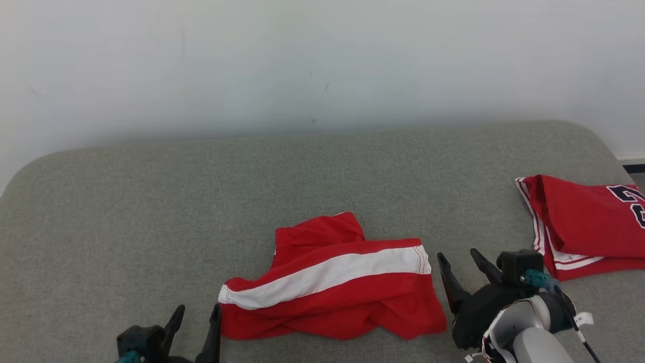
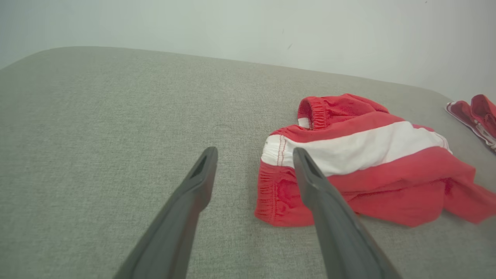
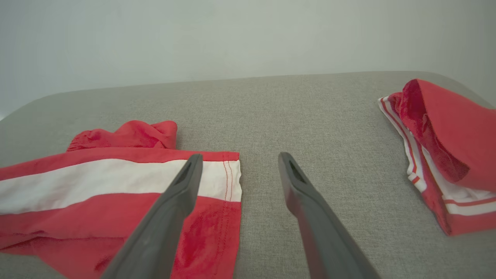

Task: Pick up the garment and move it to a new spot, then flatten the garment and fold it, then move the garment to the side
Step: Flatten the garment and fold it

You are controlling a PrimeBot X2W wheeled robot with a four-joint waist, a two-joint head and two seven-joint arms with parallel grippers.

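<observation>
1. Head view: the left gripper [image 1: 199, 308] is cut off by the bottom edge. Its jaws are apart and empty, just left of the garment [image 1: 332, 282]. The garment is crumpled red cloth with a broad white stripe, lying near and central on the grey woven cushion [image 1: 201, 191]. The right gripper [image 1: 457, 254], jaws spread and empty, sits just right of it. A folded red jersey [image 1: 584, 222] is cropped by the right edge, its dark lettering partly lost.
2. Left wrist view: one dark finger [image 2: 329, 217] overlaps the garment's gathered elastic end; whether they touch cannot be told.
3. Right wrist view: a finger hides part of the garment's white stripe. The jersey shows white-and-red trim.
</observation>
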